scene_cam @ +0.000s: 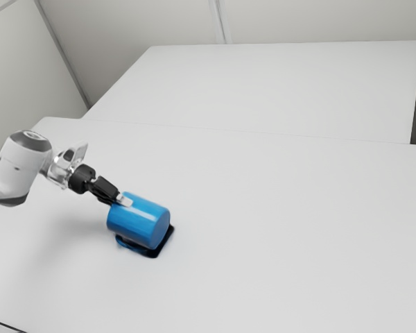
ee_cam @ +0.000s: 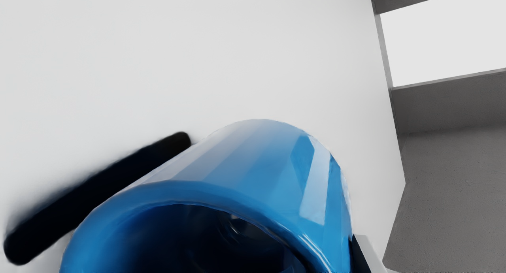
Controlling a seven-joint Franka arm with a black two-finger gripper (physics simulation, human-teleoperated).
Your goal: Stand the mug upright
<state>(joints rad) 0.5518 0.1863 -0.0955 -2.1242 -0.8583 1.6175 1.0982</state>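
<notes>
White tabletop (scene_cam: 277,222), plain, before pale walls (scene_cam: 319,21). Item, at the exterior view's left: white robot arm (scene_cam: 19,163). Item, next rightward: black two-finger gripper (scene_cam: 124,201), at the mug's rim; you cannot tell its jaw spread or grip. Item, farther right: blue mug (scene_cam: 140,218), lying on its side, mouth toward your gripper, base toward the exterior view's right.

blue mug (ee_cam: 253,158): open mouth toward camera, interior dark | black strip (ee_cam: 99,198): alongside mug | white tabletop (ee_cam: 197,59): beyond
</notes>
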